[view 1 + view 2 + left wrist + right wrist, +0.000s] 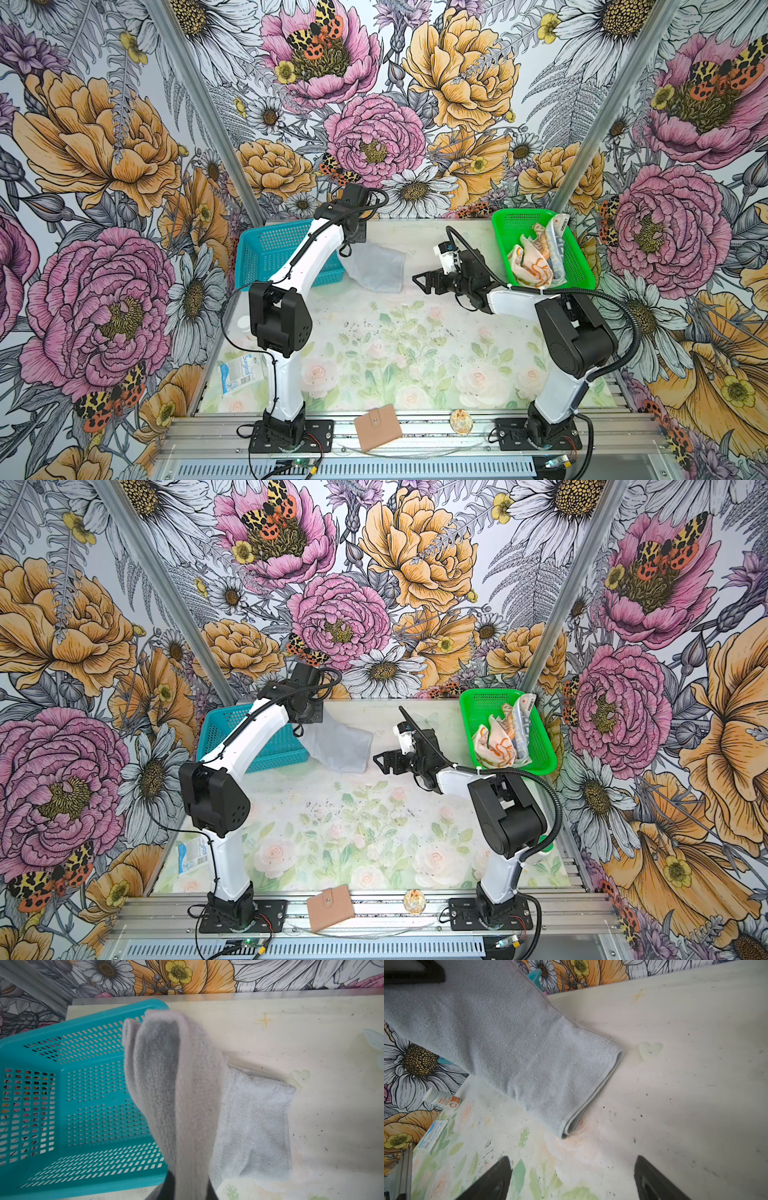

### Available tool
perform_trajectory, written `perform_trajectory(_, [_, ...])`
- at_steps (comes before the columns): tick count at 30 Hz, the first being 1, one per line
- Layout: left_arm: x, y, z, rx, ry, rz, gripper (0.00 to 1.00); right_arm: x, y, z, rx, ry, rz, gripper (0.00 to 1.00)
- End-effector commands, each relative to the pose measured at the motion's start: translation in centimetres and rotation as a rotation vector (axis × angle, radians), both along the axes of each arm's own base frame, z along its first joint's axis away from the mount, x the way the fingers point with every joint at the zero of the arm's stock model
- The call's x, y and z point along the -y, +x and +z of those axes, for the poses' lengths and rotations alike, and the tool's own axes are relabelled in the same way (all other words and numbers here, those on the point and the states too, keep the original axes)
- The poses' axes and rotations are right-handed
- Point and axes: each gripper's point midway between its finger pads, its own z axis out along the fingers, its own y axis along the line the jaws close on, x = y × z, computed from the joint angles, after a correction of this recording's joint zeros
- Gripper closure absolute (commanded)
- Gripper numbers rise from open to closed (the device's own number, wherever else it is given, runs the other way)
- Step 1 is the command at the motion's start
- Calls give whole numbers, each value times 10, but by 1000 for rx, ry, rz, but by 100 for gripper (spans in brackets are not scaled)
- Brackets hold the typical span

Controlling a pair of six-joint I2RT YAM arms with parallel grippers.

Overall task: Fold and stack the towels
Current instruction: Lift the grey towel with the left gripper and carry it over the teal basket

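Left gripper clamped on grey towel; right gripper jaws wide apart, empty.
Towel far centre beside blue basket, one end lifted; other two towels in green basket, far right.

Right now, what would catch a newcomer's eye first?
Loud floral walls surround everything. At the back, the left end effector pinches a grey towel up beside a teal basket, the right end effector open nearby. Two patterned towels lie crumpled in a green basket at back right.
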Motion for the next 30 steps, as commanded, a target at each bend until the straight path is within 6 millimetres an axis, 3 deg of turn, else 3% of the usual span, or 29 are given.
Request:
perform_trajectory(1, [-14, 4, 5, -17, 51, -10, 100, -7, -1, 9, 40, 21, 27, 6])
perform_trajectory(8, [-24, 14, 43, 60, 42, -10, 100, -8, 0, 8, 34, 21, 33, 6])
perform_trajectory(16, [-38, 10, 94, 168, -25, 2, 100, -10, -1, 6, 28, 17, 38, 6])
perform_trajectory(21, [-72, 1, 122, 223, -50, 62, 100, -11, -1, 4, 22, 13, 43, 6])
perform_trajectory(25, [-99, -5, 124, 222, -78, 103, 100, -12, -1, 1, 16, 10, 46, 6])
perform_trajectory(30, [-126, -12, 111, 184, -83, 146, 100, -13, -1, -1, 10, 4, 52, 6])
